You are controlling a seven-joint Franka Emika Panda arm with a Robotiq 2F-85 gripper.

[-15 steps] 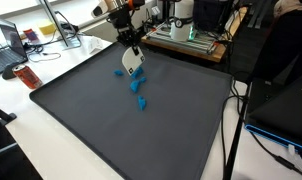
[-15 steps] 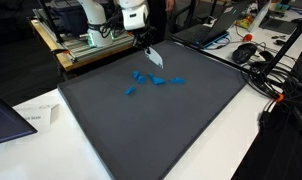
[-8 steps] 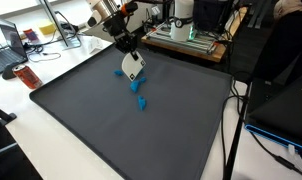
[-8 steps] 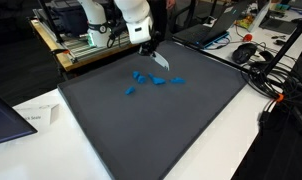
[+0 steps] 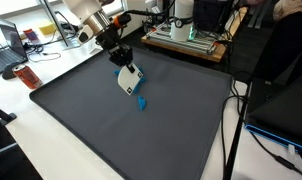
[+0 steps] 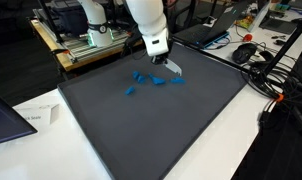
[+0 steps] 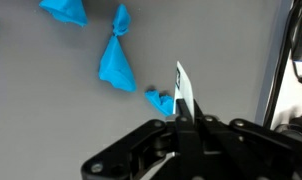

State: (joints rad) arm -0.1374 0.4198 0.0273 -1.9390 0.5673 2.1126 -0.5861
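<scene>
White card [image 7: 182, 88] clamped in pincer [image 7: 181, 118], blue scraps [image 7: 117, 65] just beside

**Item: end effector** [image 5: 122, 64]. Position changed. In an exterior view it has moved from upper centre down and slightly left, closer to the dark mat [image 5: 91, 125]. In an exterior view [image 6: 163, 60] it has moved right and down.

**Item: arm** [image 5: 86, 14]. It leans further into frame from the upper left.

**Item: white card** [image 5: 130, 81]. Carried along with the end effector. It now covers most of the blue pieces [image 6: 143, 77] that showed earlier, leaving one [image 5: 141, 102] fully in sight.
</scene>
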